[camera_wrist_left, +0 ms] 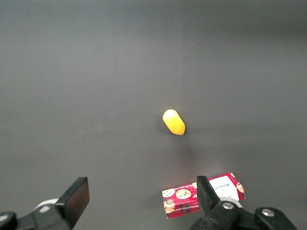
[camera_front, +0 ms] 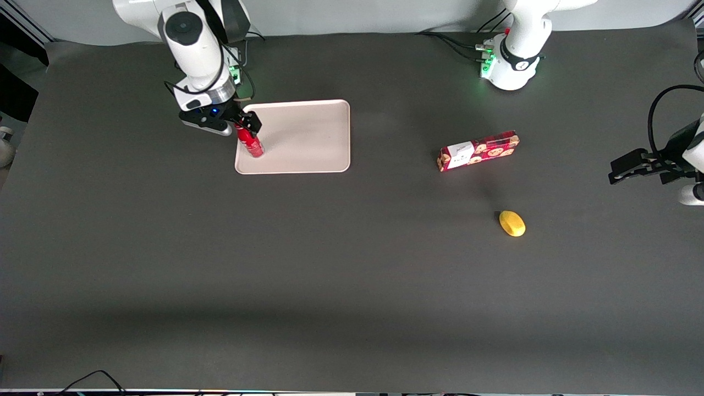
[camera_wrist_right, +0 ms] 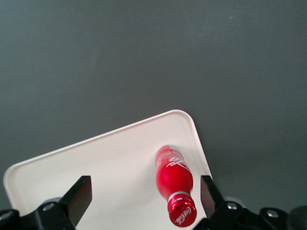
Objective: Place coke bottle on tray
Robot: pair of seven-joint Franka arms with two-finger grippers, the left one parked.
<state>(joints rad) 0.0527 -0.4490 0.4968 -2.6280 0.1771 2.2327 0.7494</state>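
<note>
The working arm is glossy white with rounded links, a dark round cap on one joint and a silver wrist ring. Its hand (camera_front: 246, 125) is black, with a small blue light and black cables looping alongside.

Coke bottle (camera_front: 252, 143) (camera_wrist_right: 175, 186) – small, glossy red w/ red cap & white script, standing upright on the tray (camera_front: 308, 137) (camera_wrist_right: 105, 163), at its 8 o'clock corner in front view. Tray – pale beige-pink rect., rounded corners, low rim, flat on table.
</note>
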